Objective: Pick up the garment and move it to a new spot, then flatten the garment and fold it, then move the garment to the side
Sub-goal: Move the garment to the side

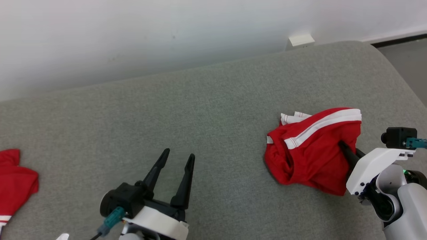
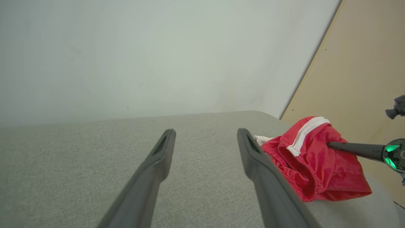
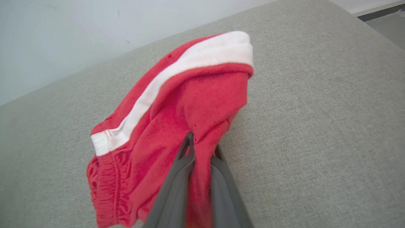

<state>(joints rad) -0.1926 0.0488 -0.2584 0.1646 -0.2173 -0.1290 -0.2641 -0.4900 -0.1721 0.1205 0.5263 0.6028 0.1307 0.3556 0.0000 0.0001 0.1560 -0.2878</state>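
The garment (image 1: 310,150) is a pair of red shorts with white side stripes, bunched up on the right part of the grey cushioned surface (image 1: 206,110). It shows too as the garment (image 2: 313,158) in the left wrist view and the garment (image 3: 177,114) in the right wrist view. My right gripper (image 1: 343,146) is shut on a fold of its red cloth, lifting that part; the right gripper (image 3: 202,145) has cloth pinched between its fingers. My left gripper (image 1: 178,155) stands open over bare cushion, well left of the garment, holding nothing.
Another red cloth with white trim (image 1: 15,183) lies at the surface's left edge. A pale wall (image 1: 133,33) runs behind the cushion. The cushion's rounded right end (image 1: 393,73) drops to dark floor. A small white block (image 1: 301,40) sits at the wall.
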